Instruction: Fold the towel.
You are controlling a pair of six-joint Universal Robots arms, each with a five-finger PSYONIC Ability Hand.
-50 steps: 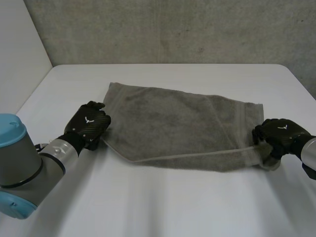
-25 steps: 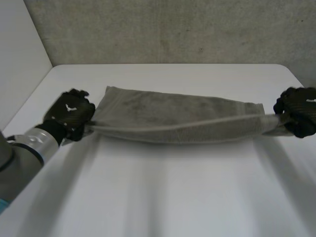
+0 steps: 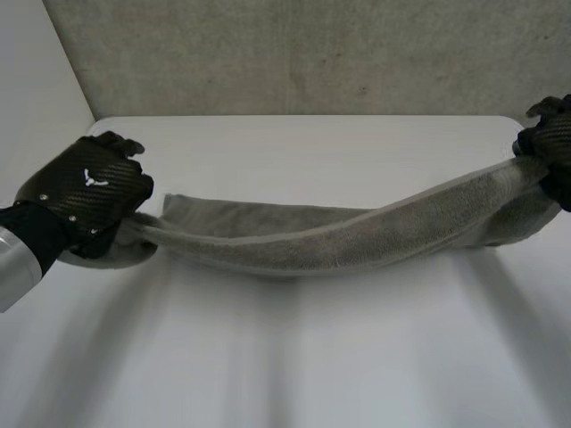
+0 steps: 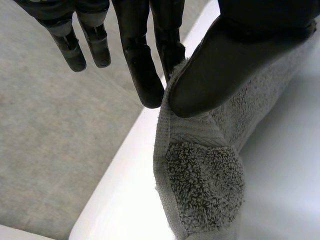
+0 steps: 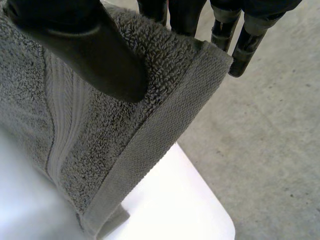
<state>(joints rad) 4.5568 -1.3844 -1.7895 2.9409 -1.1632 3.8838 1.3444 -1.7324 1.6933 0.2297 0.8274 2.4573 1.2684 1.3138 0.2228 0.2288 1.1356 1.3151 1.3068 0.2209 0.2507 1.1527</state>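
**Both hands pinching the ends of a towel stretched above the table**

In the head view the grey towel (image 3: 303,241) is hanging as a long, sagging band across the middle of the frame, rising from the left centre to the upper right. Its middle is drooping low over the white table (image 3: 285,357). A flatter strip of the cloth is showing behind the band at centre left, and I cannot tell whether that strip is touching the table top.

The left hand (image 3: 85,192) is sitting at the left centre of the frame with its back turned to the camera, clenched on the towel's left end. In the left wrist view its thumb (image 4: 225,60) is pressing the ribbed border of the cloth against the fingers (image 4: 142,65), and a corner of looped pile is hanging beyond the thumb tip. The outer fingers are pointing straight, beside the cloth and apart from it.

The right hand (image 3: 551,143) is sitting at the upper right edge of the frame, partly cut off there and higher than the left hand, grasping the towel's right end. In the right wrist view its thumb is bearing down on the pile just beside the flat hem, with the fingers lying behind the cloth and their tips showing past the hem's corner.

A grey concrete wall (image 3: 294,53) is filling the top of the frame behind the table. In both wrist views a grey floor (image 5: 270,150) is showing beyond the table's rounded edge.
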